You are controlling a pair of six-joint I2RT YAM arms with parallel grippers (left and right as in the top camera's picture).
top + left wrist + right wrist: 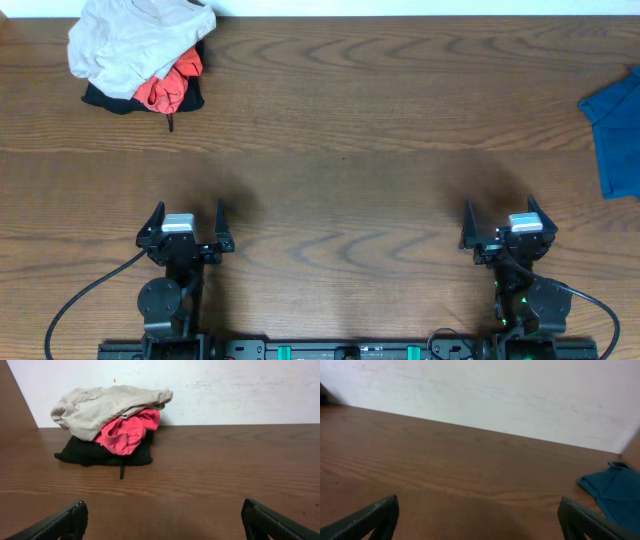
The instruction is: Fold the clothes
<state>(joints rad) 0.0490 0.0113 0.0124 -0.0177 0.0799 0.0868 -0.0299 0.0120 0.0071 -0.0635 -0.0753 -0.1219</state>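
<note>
On the far left of the tabletop (340, 120) sits a heap of 3: a beige-grey garment (130, 40) on top, an orange-red garment (170, 88) under it and a black garment (110, 98) at the bottom. The left tool (188, 210) sits near the front edge, jaws wide and empty. The right tool (500, 208) is equally wide and empty. The teal-blue shirt (612, 135) lies at the right edge, cut off in the overhead view and well apart from both tools, with bare wood between. The left wrist view shows only the heap; the right wrist view shows only a corner of the shirt.

One teal shirt (615, 135), three piled garments (140, 50), two end effectors (189, 208) (500, 205), one table (330, 130)
</note>
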